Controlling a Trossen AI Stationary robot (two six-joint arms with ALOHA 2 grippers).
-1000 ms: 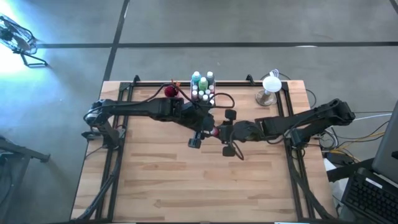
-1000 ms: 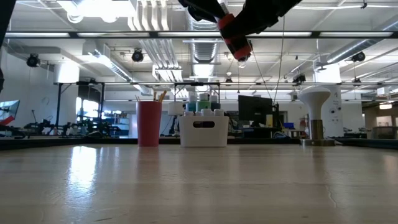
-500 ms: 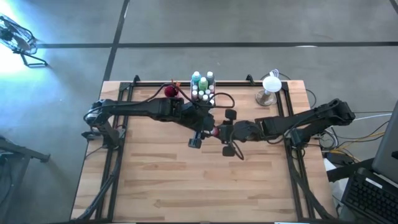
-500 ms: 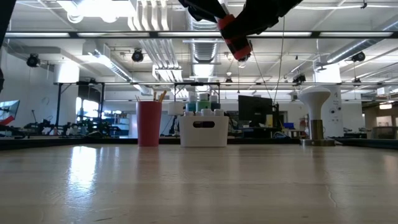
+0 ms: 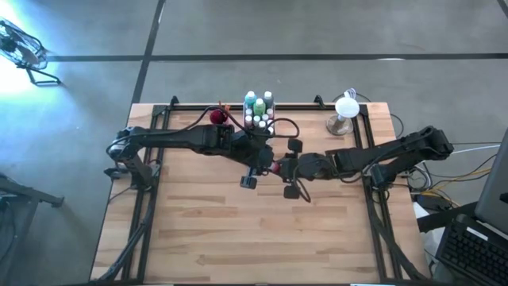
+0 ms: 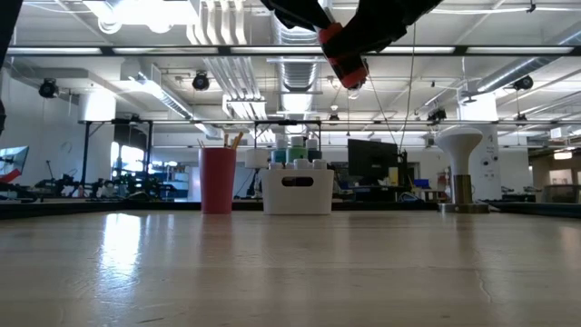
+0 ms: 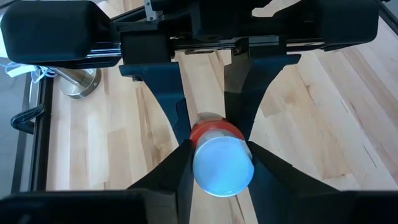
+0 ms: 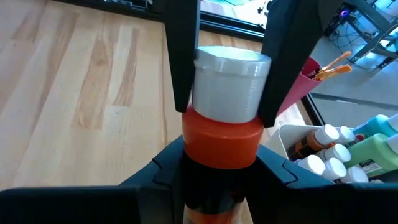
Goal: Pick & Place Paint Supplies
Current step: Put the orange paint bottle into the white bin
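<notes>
A red-orange paint bottle (image 8: 222, 140) with a white cap (image 7: 222, 165) hangs high over the middle of the table (image 5: 238, 230), tilted in the low view (image 6: 345, 62). My left gripper (image 7: 221, 158) reaches in from the table's left and is shut on the cap. My right gripper (image 8: 221, 155) reaches in from the table's right and is shut on the body. The two grippers meet end to end (image 5: 275, 168). Several more paint bottles stand in the white tray (image 5: 259, 111) at the far edge, and brushes stick out of the magenta cup (image 5: 218, 117). My left gripper pinches the bottle's white cap (image 8: 230, 84) between its two fingers (image 8: 183, 59), one on each side. It comes from the table's left, slanting down. The bottle is clear of the table. My right gripper pinches the red-orange body just under the cap (image 8: 222, 146) between its two fingers (image 7: 168, 93). It comes from the table's right, slanting down. The bottle sits tilted, far above the tabletop.
The magenta cup (image 6: 218, 180) and the white tray (image 6: 297, 191) stand side by side at the far edge. A white dome-topped stand on a metal foot (image 5: 344, 115) is at the far right. Black rails run along the table's left and right sides.
</notes>
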